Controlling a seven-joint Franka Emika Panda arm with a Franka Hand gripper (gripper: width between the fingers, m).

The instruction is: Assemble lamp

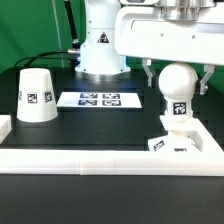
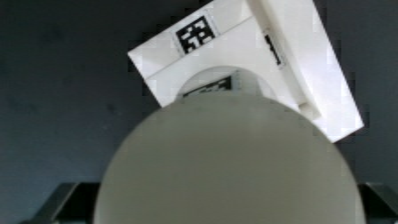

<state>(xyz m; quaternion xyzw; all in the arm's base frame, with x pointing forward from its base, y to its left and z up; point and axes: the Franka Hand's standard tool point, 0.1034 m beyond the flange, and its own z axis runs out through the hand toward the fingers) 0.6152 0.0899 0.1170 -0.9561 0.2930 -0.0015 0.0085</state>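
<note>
The bulb (image 1: 178, 80) stands upright with its tagged stem on the square base (image 1: 172, 143), at the exterior view's right. My gripper (image 1: 178, 86) comes down from above with a finger on each side of the round head, shut on it. In the wrist view the bulb's head (image 2: 222, 160) fills the picture between my gripper's (image 2: 221, 208) dark fingers, and the base (image 2: 313, 70) shows beyond it with a tag. The cone shade (image 1: 36, 97) stands alone at the exterior view's left, wide end down.
The marker board (image 1: 100, 99) lies flat at the middle of the dark table. A low white wall (image 1: 100, 161) runs along the front and up both sides. The arm's white pedestal (image 1: 100, 50) stands at the back.
</note>
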